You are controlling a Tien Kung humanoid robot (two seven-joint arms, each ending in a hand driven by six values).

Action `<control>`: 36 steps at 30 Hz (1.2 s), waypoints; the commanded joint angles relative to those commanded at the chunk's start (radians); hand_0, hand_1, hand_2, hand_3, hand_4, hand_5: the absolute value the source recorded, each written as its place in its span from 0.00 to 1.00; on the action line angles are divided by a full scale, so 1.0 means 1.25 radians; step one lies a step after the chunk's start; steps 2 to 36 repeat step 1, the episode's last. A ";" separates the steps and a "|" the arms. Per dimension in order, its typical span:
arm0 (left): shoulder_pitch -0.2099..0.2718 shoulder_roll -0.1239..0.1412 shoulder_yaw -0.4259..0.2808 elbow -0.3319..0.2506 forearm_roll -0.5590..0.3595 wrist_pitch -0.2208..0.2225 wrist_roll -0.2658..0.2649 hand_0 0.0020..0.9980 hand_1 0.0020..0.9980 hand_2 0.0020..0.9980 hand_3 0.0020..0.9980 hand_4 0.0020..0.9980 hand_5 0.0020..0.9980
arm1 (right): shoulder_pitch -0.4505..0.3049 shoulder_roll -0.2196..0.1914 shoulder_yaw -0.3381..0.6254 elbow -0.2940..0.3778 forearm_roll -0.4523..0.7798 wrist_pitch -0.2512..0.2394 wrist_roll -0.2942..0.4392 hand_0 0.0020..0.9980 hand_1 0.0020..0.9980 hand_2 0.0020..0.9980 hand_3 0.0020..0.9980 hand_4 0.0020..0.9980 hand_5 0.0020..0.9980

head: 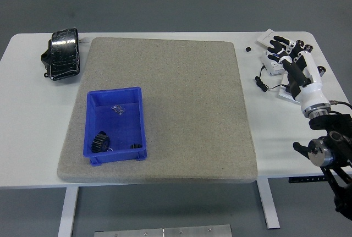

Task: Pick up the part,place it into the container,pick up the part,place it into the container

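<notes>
Surface (pixel 33 132) white and wide, its left strip bare except for a black strapped bundle (pixel 62 54) lying near the far left corner, just off the mat's edge. Grey mat (pixel 181 105) covers most of the middle, running nearly to the near edge and stopping short of the far one. On the mat's left part, close to its near-left corner, sits the blue container (pixel 115 124), its long sides roughly parallel to the mat's left edge. Inside it lie a black gear (pixel 100 142) at the near-left end, a small dark part (pixel 135 147) at the near-right end, and a small clear bag of bits (pixel 118 109) toward the far end. From the container rightward the mat is open all the way to its right edge.

Past that edge, on the bare white strip, a small black piece (pixel 248 49) lies near the far side, with white boxes (pixel 271 55) and a thin black cable (pixel 264 83) beside it. Right hand (pixel 296 64) hangs over those boxes, its black-tipped fingers (pixel 282 42) spread and loosely extended, holding nothing; its arm comes in from the lower right corner.
</notes>
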 joint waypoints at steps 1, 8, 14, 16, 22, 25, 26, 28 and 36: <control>-0.001 0.001 0.003 0.000 -0.003 0.000 -0.001 0.69 0.67 0.66 0.60 0.72 0.29 | 0.001 0.000 0.000 -0.001 0.000 0.000 0.000 0.77 0.74 0.75 0.70 0.82 0.50; -0.001 0.001 0.003 0.000 -0.003 0.000 -0.001 0.69 0.67 0.66 0.60 0.72 0.29 | 0.001 0.000 0.000 -0.001 0.000 0.000 0.000 0.77 0.74 0.75 0.70 0.82 0.50; -0.001 0.001 0.003 0.000 -0.003 0.000 -0.001 0.69 0.67 0.66 0.60 0.72 0.29 | 0.001 0.000 0.000 -0.001 0.000 0.000 0.000 0.77 0.74 0.75 0.70 0.82 0.50; -0.001 0.001 0.003 0.000 -0.003 0.000 -0.001 0.69 0.67 0.66 0.60 0.72 0.29 | 0.001 0.000 0.000 -0.001 0.000 0.000 0.000 0.77 0.74 0.75 0.70 0.82 0.50; -0.001 0.001 0.003 0.000 -0.003 0.000 -0.001 0.69 0.67 0.66 0.60 0.72 0.29 | 0.001 0.000 0.000 -0.001 0.000 0.000 0.000 0.77 0.74 0.75 0.70 0.82 0.50; -0.001 0.001 0.003 0.000 -0.003 0.000 -0.001 0.69 0.67 0.66 0.60 0.72 0.29 | 0.001 0.000 0.000 -0.001 0.000 0.000 0.000 0.77 0.74 0.75 0.70 0.82 0.50; -0.001 0.001 0.003 0.000 -0.003 0.000 -0.001 0.69 0.67 0.66 0.60 0.72 0.29 | 0.001 0.000 0.000 -0.001 0.000 0.000 0.000 0.77 0.74 0.75 0.70 0.82 0.50; -0.001 0.001 0.003 0.000 -0.003 0.000 -0.001 0.69 0.67 0.66 0.60 0.72 0.29 | 0.001 0.000 0.000 -0.001 0.000 0.000 0.000 0.77 0.74 0.75 0.70 0.82 0.50; -0.001 0.001 0.003 0.000 -0.003 0.000 -0.001 0.69 0.67 0.66 0.60 0.72 0.29 | 0.001 0.000 0.000 -0.001 0.000 0.000 0.000 0.77 0.74 0.75 0.70 0.82 0.50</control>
